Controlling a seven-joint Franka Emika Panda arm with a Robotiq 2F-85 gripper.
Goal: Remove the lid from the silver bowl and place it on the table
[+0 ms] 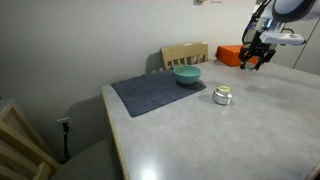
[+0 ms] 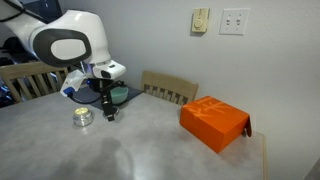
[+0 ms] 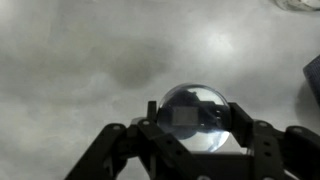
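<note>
Now, gripper (image 3: 197,125) closed on the lid (image 3: 195,105), low over the table (image 3: 80,60), apart from the silver bowl (image 1: 222,96)

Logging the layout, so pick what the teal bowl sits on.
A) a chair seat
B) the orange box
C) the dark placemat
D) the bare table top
C: in an exterior view the teal bowl rests on the dark placemat, with the silver bowl off it on the table.
</note>
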